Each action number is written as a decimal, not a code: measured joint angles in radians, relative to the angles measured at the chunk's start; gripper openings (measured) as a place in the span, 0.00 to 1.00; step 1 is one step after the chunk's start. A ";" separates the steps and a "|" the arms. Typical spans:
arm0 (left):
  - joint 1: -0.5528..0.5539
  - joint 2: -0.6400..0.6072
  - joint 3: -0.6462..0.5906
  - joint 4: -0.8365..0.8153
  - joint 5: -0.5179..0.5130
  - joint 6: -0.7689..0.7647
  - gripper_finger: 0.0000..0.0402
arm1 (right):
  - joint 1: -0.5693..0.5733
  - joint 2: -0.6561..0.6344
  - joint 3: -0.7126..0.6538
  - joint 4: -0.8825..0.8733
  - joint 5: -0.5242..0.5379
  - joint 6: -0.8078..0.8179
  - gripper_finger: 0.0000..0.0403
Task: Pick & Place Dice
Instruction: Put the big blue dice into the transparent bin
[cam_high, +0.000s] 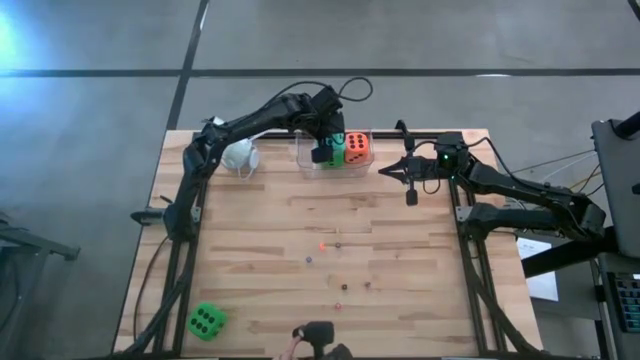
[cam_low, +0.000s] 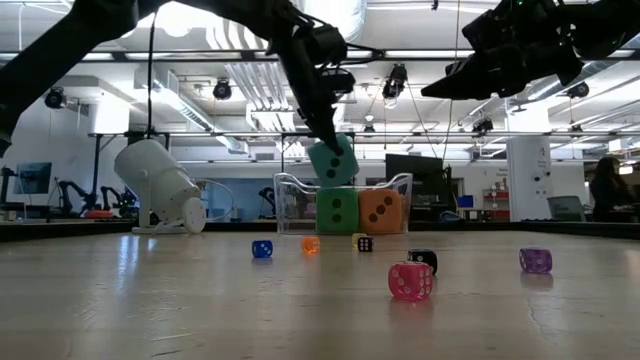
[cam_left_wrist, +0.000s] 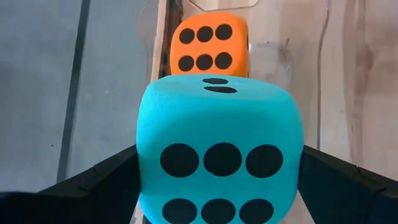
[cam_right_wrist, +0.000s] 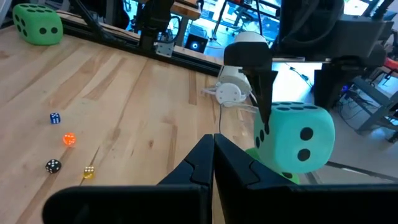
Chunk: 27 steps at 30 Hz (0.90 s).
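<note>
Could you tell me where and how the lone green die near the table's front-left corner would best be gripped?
Take the green die from straight above, jaws across two opposite flat sides. It sits alone on open table, slightly skewed to the edges, so the wrist should likely turn to match.

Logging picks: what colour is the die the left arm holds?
Teal die with black pips, clearest in the left wrist view.

I find no readable words, labels or brand names. Only pip counts read as numbers:
- teal die (cam_left_wrist: 221, 152): six on the face toward my left wrist camera; two on the face toward my right wrist camera.
- orange die (cam_left_wrist: 208, 45): six, left wrist camera.
</note>
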 joint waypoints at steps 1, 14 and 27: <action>0.000 0.000 0.000 0.008 0.000 0.000 0.92 | 0.000 0.000 0.000 0.000 0.000 0.000 0.02; 0.001 0.000 0.000 0.023 0.000 -0.002 0.98 | 0.000 0.000 0.000 0.000 0.000 -0.002 0.02; 0.000 0.000 0.000 0.026 0.000 -0.003 0.99 | 0.000 0.000 0.000 -0.001 -0.001 0.001 0.02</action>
